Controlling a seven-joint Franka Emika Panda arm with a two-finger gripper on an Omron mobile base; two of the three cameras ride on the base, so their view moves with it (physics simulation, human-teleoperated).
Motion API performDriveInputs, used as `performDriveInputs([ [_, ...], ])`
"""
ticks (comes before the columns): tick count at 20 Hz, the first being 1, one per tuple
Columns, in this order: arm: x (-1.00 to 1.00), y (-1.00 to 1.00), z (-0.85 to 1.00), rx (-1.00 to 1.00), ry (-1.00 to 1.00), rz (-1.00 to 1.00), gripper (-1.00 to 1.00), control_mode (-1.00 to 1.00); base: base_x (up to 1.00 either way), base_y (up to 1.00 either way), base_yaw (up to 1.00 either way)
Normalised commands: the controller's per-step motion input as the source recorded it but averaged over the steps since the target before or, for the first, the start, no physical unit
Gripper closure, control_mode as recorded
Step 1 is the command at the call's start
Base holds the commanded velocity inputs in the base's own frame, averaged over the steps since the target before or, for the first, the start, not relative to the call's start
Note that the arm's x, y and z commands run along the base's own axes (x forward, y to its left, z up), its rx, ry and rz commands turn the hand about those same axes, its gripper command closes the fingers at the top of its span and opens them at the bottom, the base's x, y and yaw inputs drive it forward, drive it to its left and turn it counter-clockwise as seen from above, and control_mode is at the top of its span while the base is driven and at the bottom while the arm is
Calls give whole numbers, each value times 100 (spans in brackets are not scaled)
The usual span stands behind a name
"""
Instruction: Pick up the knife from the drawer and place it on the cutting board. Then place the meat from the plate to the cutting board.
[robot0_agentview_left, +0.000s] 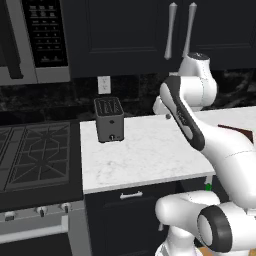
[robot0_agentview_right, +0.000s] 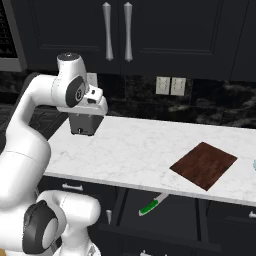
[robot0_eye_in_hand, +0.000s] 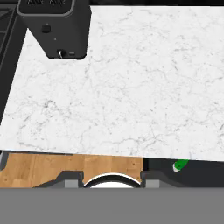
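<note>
Knife (robot0_agentview_right: 153, 204) seen lying in open drawer (robot0_agentview_right: 190, 215) below table (robot0_agentview_right: 140, 150) edge, untouched. Judged light, stiff, blade slippery; green handle best gripped crosswise. Pincer open; nothing seen held.

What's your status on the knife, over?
Gripper raised over the counter near the toaster, holding nothing. Knife lying in the open drawer. Cutting board bare. Nothing blocking the drawer.

No readable text, label, brand or number anywhere; the microwave (robot0_agentview_left: 42, 32) control panel bears rows of pale marks too small to make out.
</note>
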Motion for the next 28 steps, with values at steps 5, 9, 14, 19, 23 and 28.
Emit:
performDriveInputs([
  [5, -33, 6, 0, 0, 0, 3, -100, -100, 0, 0, 0],
  [9, -71, 5, -10, 0, 8, 7, -100, -100, 0, 0, 0],
  [14, -84, 0, -16, 0, 4, 0, -100, -100, 0, 0, 0],
  [19, -73, 0, -24, 0, 0, 0, -100, -100, 0, 0, 0],
  [23, -67, 0, -2, 0, -16, 0, -100, -100, 0, 0, 0],
  [28, -43, 0, 0, 0, -22, -1, -100, -100, 0, 0, 0],
])
